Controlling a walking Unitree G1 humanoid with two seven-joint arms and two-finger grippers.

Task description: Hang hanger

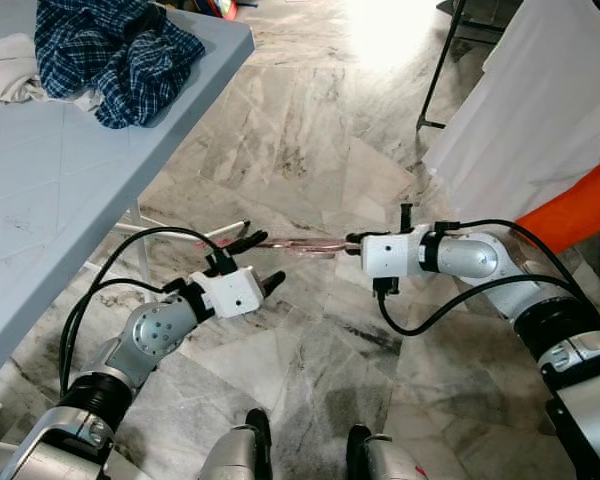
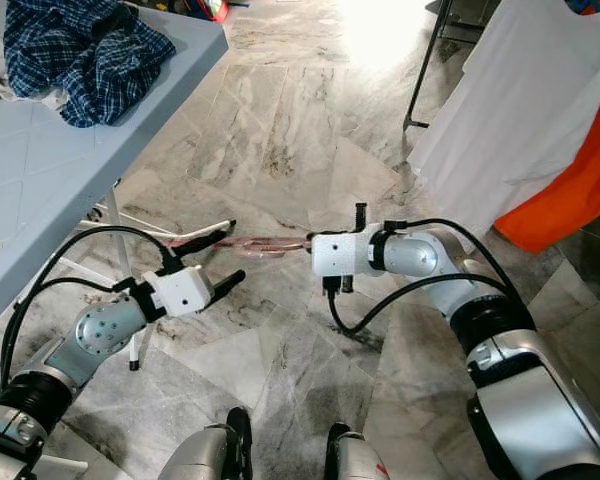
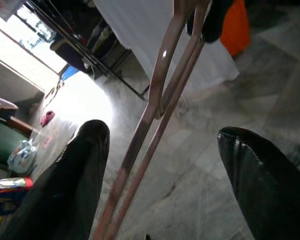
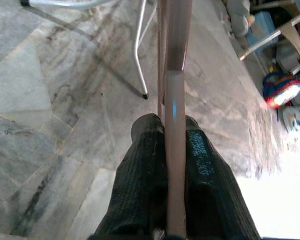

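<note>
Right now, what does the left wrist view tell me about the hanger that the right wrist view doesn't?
Left wrist view: the left gripper has its black fingers spread wide, the pink metal hanger passing between them untouched, with white and orange garments behind.

Right wrist view: the right gripper has its fingers pinched shut on the hanger's bars, with a table leg behind.

Both: the same pink hanger over the grey marble floor.

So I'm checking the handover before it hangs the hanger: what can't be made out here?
- Hanger: its hook, cut off by the left wrist view's top edge.
- Garment rack: its rail, beyond the eye views' top edge.
- Right gripper: most of its fingers in the eye views, behind its white wrist housing.
</note>
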